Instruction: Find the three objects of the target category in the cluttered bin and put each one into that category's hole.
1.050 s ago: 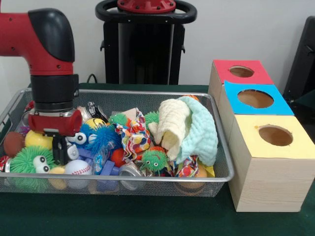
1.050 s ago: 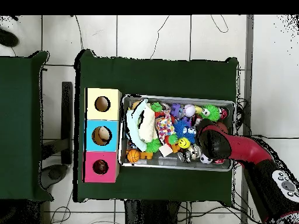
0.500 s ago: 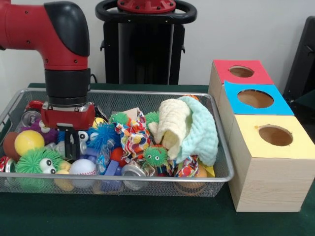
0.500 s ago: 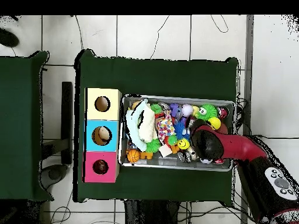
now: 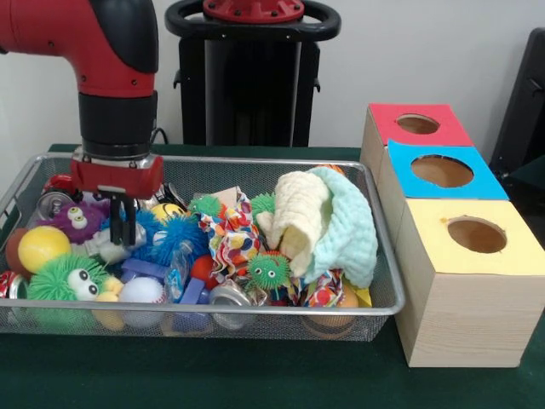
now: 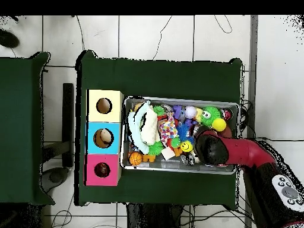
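Note:
A wire mesh bin [image 5: 213,159] holds several toys, cloths and cans. My gripper [image 5: 123,228] hangs over its left part, just above a blue spiky ball [image 5: 174,234] and beside a purple toy with eyes [image 5: 81,217]. Its dark fingers look shut with nothing visible between them. A yellow ball [image 5: 38,247], a green fuzzy toy with eyes [image 5: 60,277] and a white baseball [image 5: 140,290] lie nearby. Right of the bin stand a red box [image 5: 417,124], a blue box [image 5: 441,170] and a yellow box [image 5: 477,234], each with a round hole. In the overhead view the arm [image 6: 212,148] hides the gripper.
A cream and mint cloth [image 5: 328,221] is heaped at the bin's right end, with a patterned cloth [image 5: 230,234], a small green fuzzy ball [image 5: 268,271] and a can [image 5: 226,298] in the middle. The boxes [image 6: 104,138] sit close against the bin's side.
The gripper has risen a little and shifted slightly right. The purple toy, hidden behind the arm before, now shows.

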`<state>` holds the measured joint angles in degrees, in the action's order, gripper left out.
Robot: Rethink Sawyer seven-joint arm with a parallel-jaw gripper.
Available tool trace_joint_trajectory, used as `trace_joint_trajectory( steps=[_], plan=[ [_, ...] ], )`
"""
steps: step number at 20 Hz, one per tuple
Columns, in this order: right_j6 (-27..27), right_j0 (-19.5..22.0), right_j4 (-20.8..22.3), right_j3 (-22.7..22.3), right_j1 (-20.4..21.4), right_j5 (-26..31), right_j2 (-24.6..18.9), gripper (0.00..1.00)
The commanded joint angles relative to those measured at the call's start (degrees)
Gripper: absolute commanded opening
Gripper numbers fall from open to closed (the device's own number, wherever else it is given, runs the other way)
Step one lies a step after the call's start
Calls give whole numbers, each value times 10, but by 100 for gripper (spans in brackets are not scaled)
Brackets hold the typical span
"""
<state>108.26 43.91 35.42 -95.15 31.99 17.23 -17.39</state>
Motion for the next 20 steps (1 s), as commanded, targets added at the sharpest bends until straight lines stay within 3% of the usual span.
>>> trace_joint_trajectory(
  steps=[1,5,12,20],
  plan=[
    [-19,-16,-32,-79,76,159,31,0],
    [-11,-27,-43,-101,119,190,40,0],
    [34,-41,-62,-158,166,176,46,0],
    [70,-61,-59,-170,129,91,60,0]
  ],
)
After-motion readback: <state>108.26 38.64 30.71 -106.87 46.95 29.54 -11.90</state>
